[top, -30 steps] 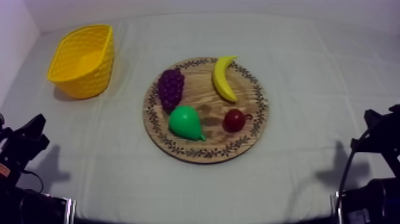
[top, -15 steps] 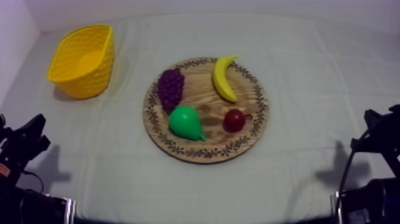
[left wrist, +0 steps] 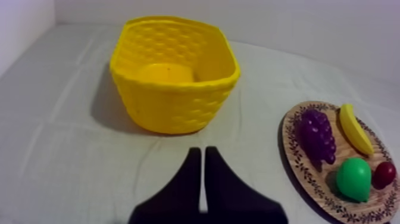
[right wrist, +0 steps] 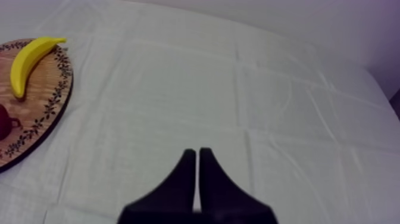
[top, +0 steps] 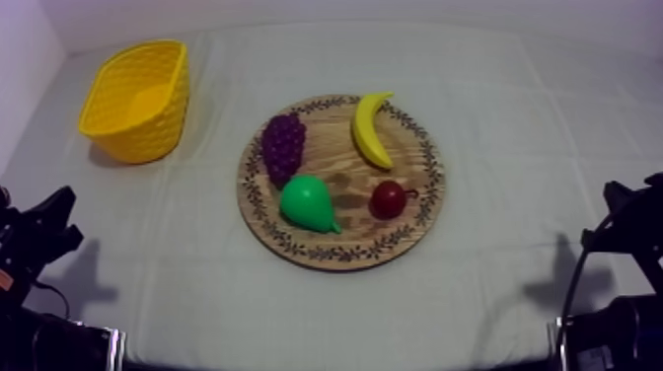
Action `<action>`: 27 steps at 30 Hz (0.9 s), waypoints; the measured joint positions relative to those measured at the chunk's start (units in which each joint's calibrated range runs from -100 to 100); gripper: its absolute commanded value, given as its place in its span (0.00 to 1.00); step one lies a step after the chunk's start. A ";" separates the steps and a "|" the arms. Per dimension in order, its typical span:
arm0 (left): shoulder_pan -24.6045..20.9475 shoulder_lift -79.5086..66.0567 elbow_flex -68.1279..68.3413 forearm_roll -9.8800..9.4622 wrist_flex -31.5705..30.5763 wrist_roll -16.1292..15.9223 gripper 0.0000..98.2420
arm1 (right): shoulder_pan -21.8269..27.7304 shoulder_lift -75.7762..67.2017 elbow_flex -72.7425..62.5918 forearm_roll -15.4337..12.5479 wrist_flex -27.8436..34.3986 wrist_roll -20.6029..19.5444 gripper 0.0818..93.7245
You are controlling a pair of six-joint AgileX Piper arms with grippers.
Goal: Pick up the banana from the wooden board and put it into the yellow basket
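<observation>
While parked low at the sides of the table, clamping nothing: left gripper and right gripper, each pressed together into a narrow wedge. Banana lying on the wooden board near its far rim, well apart from the yellow basket.

No legible text, labels, brands, numbers or signs on anything in view. Only marking noted: a dark leaf-and-sprig band running round the rim of the round wooden board. It is ornament, not lettering.
</observation>
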 measured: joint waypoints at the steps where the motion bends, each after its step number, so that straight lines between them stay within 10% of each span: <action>1: 0.03 0.85 -0.91 -0.03 -0.03 0.15 0.01 | 0.00 0.00 0.00 0.00 0.00 0.00 0.00; 27: 18.26 53.13 -61.04 -6.56 6.41 13.19 0.02 | 0.00 0.00 0.00 0.00 -0.05 0.06 0.00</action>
